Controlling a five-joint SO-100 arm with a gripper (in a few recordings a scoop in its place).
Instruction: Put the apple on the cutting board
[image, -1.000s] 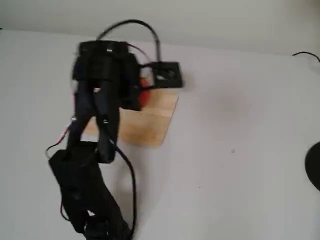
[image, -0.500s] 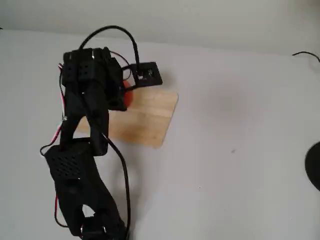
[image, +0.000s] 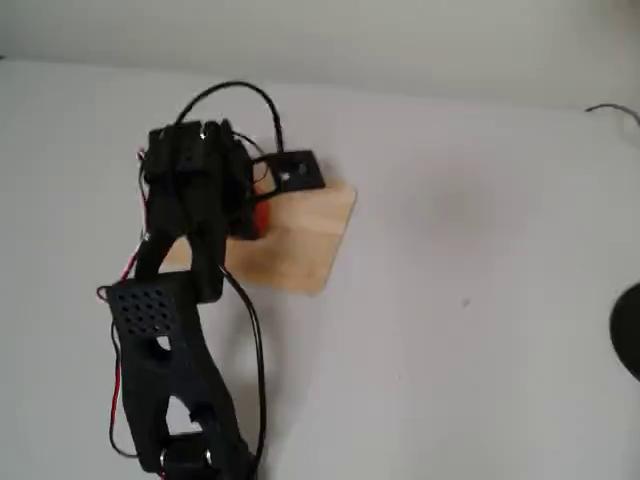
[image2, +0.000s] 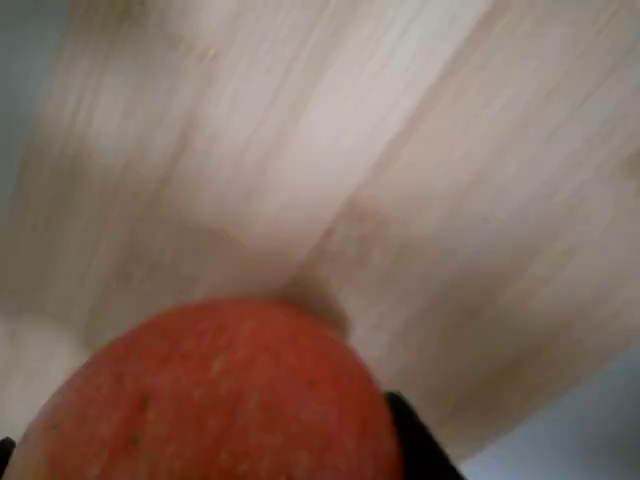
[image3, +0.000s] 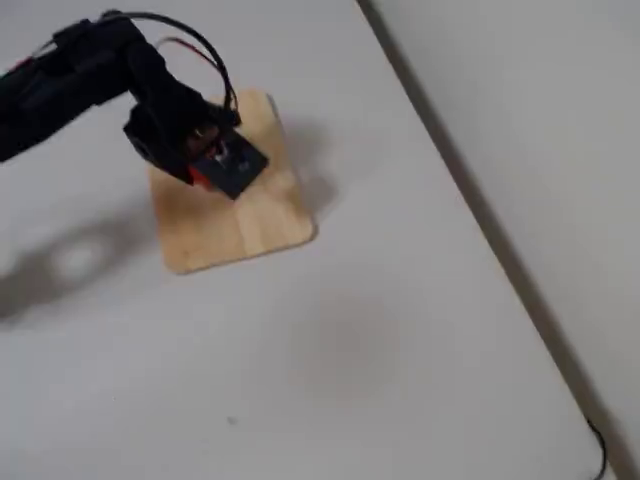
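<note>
The red apple (image2: 210, 400) sits between the dark fingertips (image2: 412, 442) in the wrist view, with the pale wooden cutting board (image2: 350, 150) close below it. In both fixed views my black gripper (image: 258, 218) (image3: 200, 175) is over the board's (image: 300, 245) (image3: 240, 225) left part, shut on the apple (image: 261, 217) (image3: 196, 179). Only a red sliver of the fruit shows under the arm. Whether the apple touches the board cannot be told.
The board lies on a white table (image: 470, 260). A dark round object (image: 630, 345) sits at the right edge of a fixed view, and a thin cable (image: 612, 108) lies at the back right. The table's far edge (image3: 470, 210) meets a wall.
The gripper with the apple swung left over the board, then shifted slightly right and lower toward the board's surface. The board has not moved.
</note>
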